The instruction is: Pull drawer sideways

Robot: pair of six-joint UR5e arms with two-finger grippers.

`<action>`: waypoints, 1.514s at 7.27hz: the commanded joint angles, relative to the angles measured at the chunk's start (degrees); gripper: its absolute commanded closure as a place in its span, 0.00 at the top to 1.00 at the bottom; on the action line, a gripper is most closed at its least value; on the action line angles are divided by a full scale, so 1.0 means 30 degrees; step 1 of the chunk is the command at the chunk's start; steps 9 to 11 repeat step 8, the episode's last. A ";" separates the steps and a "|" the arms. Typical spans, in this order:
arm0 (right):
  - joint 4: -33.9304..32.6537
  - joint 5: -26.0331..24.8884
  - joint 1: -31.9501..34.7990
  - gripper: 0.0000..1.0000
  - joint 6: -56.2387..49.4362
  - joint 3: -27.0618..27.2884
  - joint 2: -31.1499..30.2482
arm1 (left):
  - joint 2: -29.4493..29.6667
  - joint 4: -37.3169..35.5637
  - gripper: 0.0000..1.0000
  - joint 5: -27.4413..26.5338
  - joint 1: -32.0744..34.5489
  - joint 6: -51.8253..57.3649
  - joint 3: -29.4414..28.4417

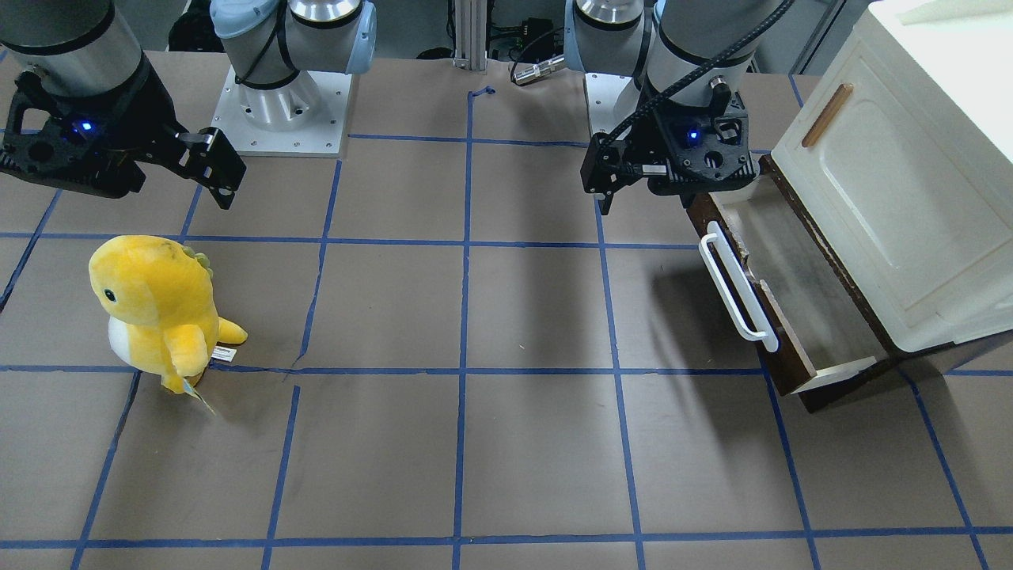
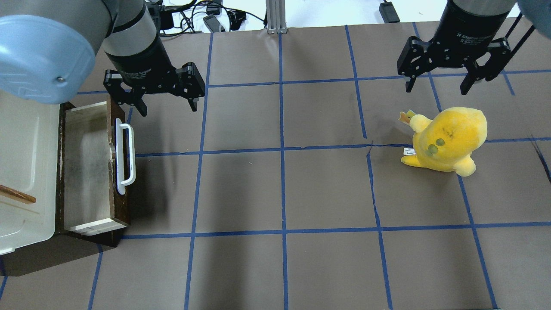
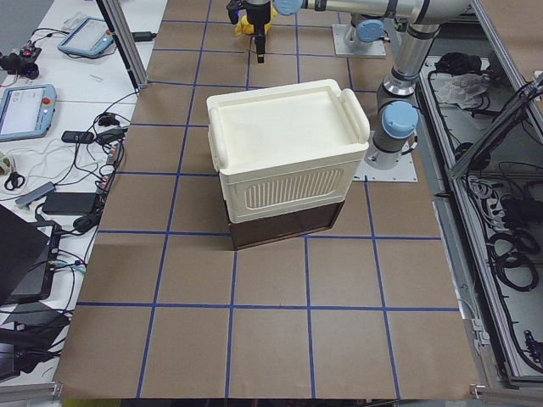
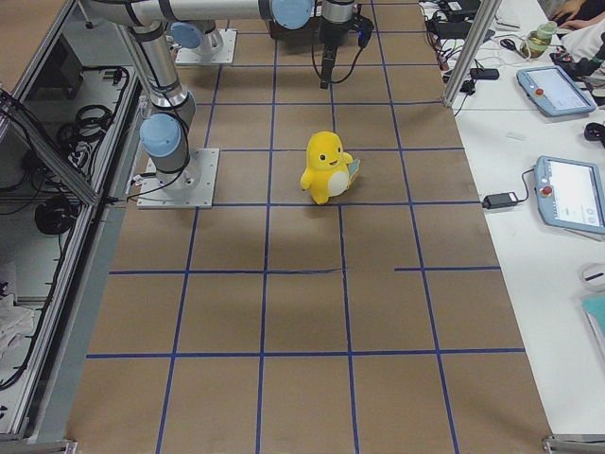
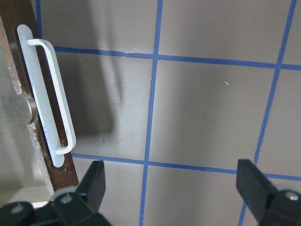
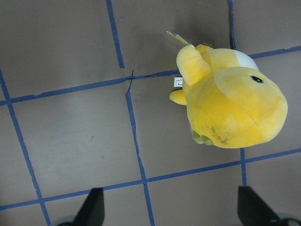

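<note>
The drawer (image 2: 86, 168), with a dark brown front, pale interior and long white bar handle (image 2: 125, 157), stands pulled out from under the cream cabinet (image 2: 21, 146). It also shows in the front view (image 1: 799, 301) with its handle (image 1: 740, 289), and the handle shows in the left wrist view (image 5: 49, 94). My left gripper (image 2: 168, 107) is open and empty. It hovers over the table just off the handle's end nearest the robot, apart from it, as the front view (image 1: 649, 194) and left wrist view (image 5: 174, 183) show. My right gripper (image 2: 437, 88) is open and empty.
A yellow plush toy (image 2: 447, 137) stands on the table below the right gripper, as the right wrist view (image 6: 230, 103) and front view (image 1: 158, 309) show. The cabinet's cream panel with a small brown handle (image 1: 827, 115) hangs above the drawer. Blue tape lines grid the brown table.
</note>
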State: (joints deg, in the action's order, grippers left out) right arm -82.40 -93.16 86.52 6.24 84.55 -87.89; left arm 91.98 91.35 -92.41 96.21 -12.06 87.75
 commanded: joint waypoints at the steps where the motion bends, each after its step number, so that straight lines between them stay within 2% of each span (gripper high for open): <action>1: -0.0013 0.0000 -0.0012 1.00 0.0000 0.0000 0.0000 | -0.0510 0.0135 1.00 -0.0045 -0.0049 -0.0081 0.0337; 11: 0.0016 0.0000 0.0017 1.00 0.0000 0.0000 0.0000 | -0.0924 0.0195 1.00 -0.0104 -0.0194 0.0035 0.0546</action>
